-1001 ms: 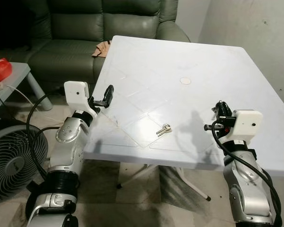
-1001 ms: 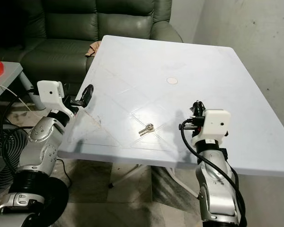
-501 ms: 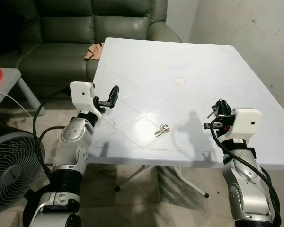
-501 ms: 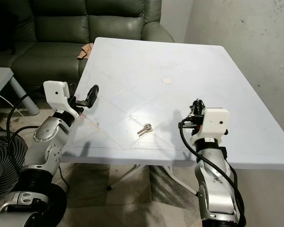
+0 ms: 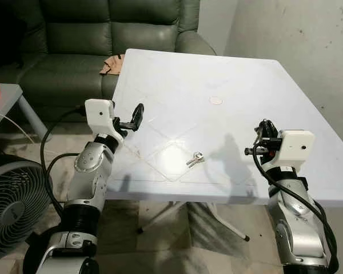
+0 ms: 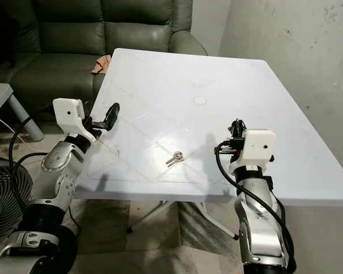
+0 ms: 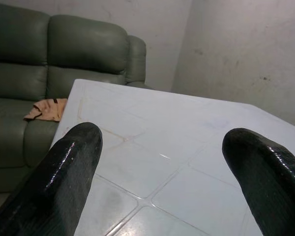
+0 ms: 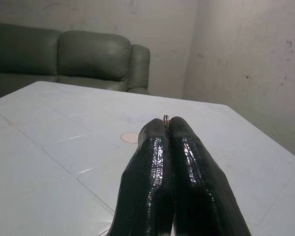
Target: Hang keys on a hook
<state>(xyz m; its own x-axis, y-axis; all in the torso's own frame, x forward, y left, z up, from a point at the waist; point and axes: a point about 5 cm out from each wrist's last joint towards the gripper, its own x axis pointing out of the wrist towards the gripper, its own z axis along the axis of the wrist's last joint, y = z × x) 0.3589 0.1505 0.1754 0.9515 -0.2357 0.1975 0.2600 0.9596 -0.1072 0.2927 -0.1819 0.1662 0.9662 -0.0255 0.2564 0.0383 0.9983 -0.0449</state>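
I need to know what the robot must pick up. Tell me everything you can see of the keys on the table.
The keys are a small silvery metal bunch lying flat on the white table, near its front edge, roughly midway between the two arms. A round ring or head sits at the far end. Nothing touches them but the tabletop; finer detail is too small to tell.

no readable text (labels, numbers) anywhere

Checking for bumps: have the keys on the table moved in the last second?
No. The keys lie in the same table panel, same side of the round disc; only the camera shifted.
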